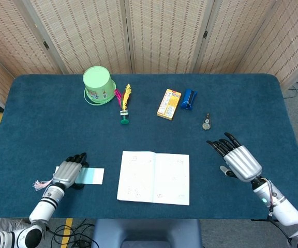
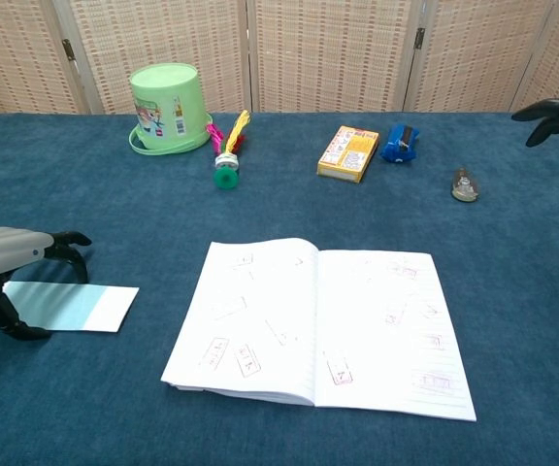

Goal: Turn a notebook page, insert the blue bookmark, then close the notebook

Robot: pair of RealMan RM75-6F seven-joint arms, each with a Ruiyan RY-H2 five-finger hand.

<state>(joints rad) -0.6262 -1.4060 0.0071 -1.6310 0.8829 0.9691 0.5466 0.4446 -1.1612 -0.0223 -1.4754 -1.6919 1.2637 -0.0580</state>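
From the head view, an open notebook (image 1: 153, 177) lies flat near the front edge of the blue surface (image 1: 35, 119), its pages bearing small marks too faint to read. The left robot hand (image 1: 69, 172) rests, fingers curled, on the pale blue bookmark (image 1: 92, 176) beside the notebook. The right robot hand (image 1: 237, 159) hovers with fingers spread, holding nothing. From the chest view, the left robot hand (image 2: 13, 262) arches over the bookmark (image 2: 76, 307), fingertips touching it; a green cup (image 2: 168, 108) and a yellow box (image 2: 347, 153) carry unreadable printing.
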